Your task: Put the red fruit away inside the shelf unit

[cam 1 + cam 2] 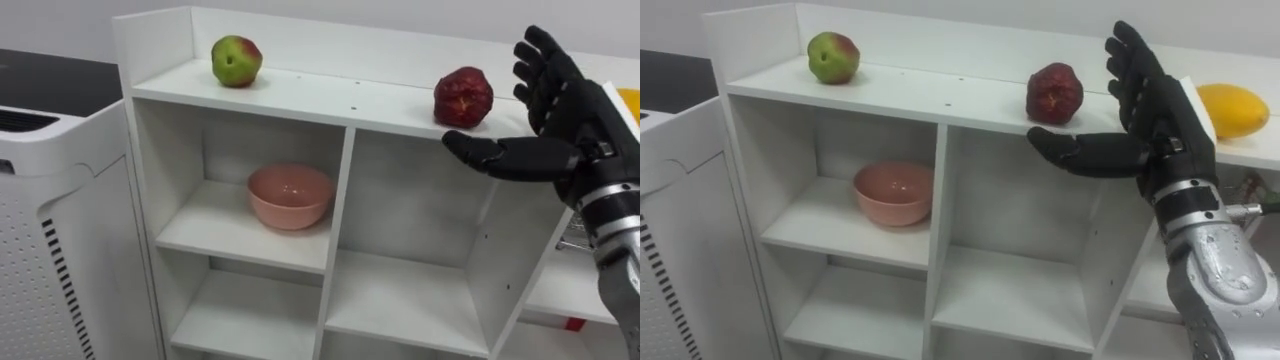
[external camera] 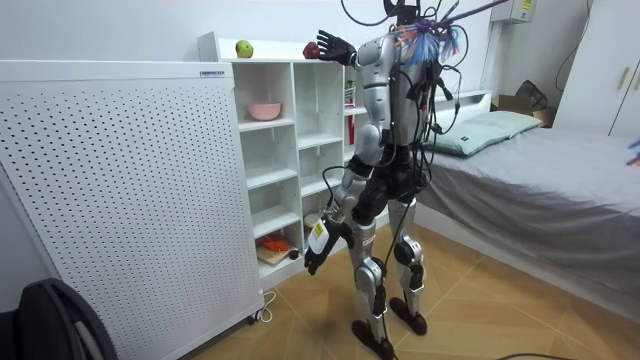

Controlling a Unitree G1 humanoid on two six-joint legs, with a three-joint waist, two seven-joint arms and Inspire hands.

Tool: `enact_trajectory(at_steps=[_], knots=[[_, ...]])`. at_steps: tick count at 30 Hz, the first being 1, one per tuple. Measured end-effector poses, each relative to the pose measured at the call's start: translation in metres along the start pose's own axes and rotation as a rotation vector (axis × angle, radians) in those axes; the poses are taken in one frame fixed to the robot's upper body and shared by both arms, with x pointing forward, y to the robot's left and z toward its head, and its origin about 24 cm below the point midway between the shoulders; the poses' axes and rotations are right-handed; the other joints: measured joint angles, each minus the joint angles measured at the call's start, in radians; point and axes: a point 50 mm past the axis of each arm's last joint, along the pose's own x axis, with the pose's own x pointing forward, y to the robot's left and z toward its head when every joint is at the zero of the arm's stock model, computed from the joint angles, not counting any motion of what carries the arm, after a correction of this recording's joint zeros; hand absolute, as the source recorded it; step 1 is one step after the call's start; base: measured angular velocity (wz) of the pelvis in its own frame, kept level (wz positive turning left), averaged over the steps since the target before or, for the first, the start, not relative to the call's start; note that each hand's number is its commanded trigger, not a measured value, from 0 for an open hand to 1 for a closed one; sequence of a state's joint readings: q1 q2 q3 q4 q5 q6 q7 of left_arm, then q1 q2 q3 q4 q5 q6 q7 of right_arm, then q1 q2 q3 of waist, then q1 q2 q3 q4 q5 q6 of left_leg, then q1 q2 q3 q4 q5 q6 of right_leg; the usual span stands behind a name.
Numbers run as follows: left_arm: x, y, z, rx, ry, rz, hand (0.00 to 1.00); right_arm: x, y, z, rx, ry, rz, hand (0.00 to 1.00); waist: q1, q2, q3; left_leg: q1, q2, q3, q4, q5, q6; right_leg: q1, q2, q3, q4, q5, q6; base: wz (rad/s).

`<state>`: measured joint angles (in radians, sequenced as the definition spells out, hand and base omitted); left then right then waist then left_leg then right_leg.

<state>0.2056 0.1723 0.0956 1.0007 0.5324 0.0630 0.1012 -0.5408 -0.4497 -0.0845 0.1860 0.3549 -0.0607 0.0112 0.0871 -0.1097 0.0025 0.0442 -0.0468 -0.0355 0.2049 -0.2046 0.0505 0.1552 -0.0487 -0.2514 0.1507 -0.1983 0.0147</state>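
Dark left hand hangs low by the thigh, grip unclear; right hand up, wide open, empty, just beside the dark red fruit on top of the white shelf unit; pink bowl a compartment below; green-red apple far left.

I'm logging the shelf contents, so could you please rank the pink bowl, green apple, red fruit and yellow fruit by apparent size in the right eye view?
1. The pink bowl.
2. The yellow fruit, partly behind the right hand.
3. The red fruit and green apple: too alike to rank.
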Motion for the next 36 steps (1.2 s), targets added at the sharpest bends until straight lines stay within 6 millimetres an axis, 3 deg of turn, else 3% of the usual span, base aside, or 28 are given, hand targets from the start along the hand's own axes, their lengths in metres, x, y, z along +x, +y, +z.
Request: enact_trajectory(at_steps=[16,26,27,28,36], knots=[[0.002,0.01,0.0,0.003,-0.002,0.025,0.0,0.004,-0.005,-0.005,-0.018,0.043,0.042,0.0,0.0,-0.028,0.0008,0.001,0.0,-0.006,0.003,0.0,0.0,0.002,0.0,-0.001,0.0,0.0,0.0,0.0],[0.002,0.015,-0.002,0.013,0.001,0.037,0.0,0.005,-0.005,-0.005,-0.074,0.059,0.082,0.0,0.004,-0.031,-0.0006,0.001,0.001,-0.004,0.003,0.0,0.0,0.002,0.0,-0.003,0.0,0.0,0.0,0.0],[0.002,0.015,-0.002,0.015,0.001,0.036,0.0,0.005,-0.005,-0.005,-0.074,0.059,0.083,0.11,0.004,-0.031,-0.0008,0.002,0.001,-0.004,0.003,0.0,0.0,0.002,0.0,-0.003,0.0,0.0,0.0,0.0],[0.002,0.015,-0.002,0.016,0.001,0.034,0.0,0.005,-0.004,-0.005,-0.075,0.06,0.083,1.0,0.004,-0.031,-0.0009,0.002,0.001,-0.004,0.003,0.0,0.0,0.002,0.0,-0.003,0.0,0.0,0.0,0.0],[0.002,0.015,-0.003,0.024,0.006,0.025,0.0,0.005,-0.001,-0.006,-0.08,0.066,0.098,1.0,0.019,-0.033,-0.002,0.007,0.003,0.003,0.001,0.0,0.0,0.004,0.0,-0.002,0.0,0.0,0.0,0.0]])
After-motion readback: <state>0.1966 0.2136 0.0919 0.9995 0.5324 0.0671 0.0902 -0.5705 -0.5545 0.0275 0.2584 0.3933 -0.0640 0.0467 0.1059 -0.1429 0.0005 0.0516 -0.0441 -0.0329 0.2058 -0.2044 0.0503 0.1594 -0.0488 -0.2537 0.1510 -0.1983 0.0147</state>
